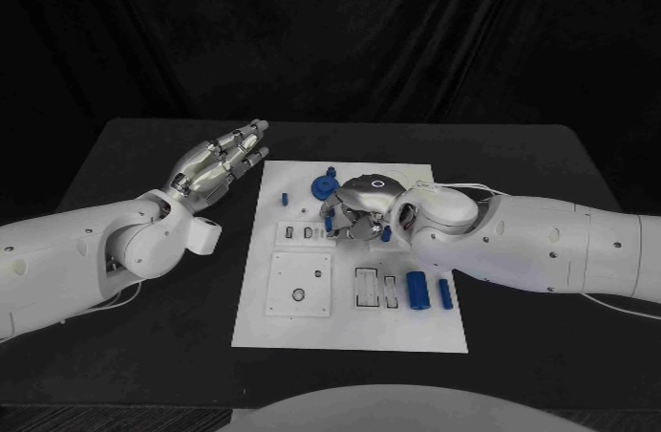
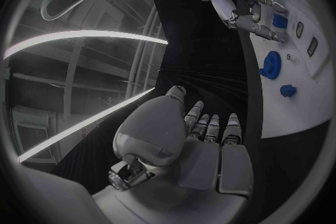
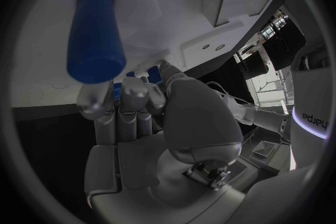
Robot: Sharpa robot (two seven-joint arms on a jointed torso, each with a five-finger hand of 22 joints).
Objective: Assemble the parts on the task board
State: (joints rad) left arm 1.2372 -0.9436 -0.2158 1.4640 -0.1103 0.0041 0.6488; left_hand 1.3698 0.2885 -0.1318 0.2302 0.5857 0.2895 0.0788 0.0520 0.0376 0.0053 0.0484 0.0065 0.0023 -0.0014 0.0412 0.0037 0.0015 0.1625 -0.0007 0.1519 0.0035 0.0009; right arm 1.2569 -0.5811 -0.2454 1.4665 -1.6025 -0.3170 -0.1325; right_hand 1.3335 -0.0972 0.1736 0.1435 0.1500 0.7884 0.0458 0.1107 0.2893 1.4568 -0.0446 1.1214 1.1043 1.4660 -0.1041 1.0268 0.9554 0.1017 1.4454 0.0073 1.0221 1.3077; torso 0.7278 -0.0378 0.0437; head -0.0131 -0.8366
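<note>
Board: we see the task board (image 1: 351, 322) flat in the middle of the black table (image 1: 138, 356), with several recesses near its front part not yet filled.
Loose parts: two blue cylinders (image 1: 416, 290) lie side by side on the board's right front; we judge them not yet seated.
Back of board: a blue gear (image 1: 325, 183) and a small blue peg (image 1: 286, 200) sit there.
Right hand: our right hand (image 1: 358, 207) hovers over the board's middle, fingers curled down around a blue piece; whether it grips it we cannot tell.
Left hand: our left hand (image 1: 221, 167) is raised beside the board's left edge, fingers straight and close together, holding nothing.
Progress: early, most of the assembly is left.
</note>
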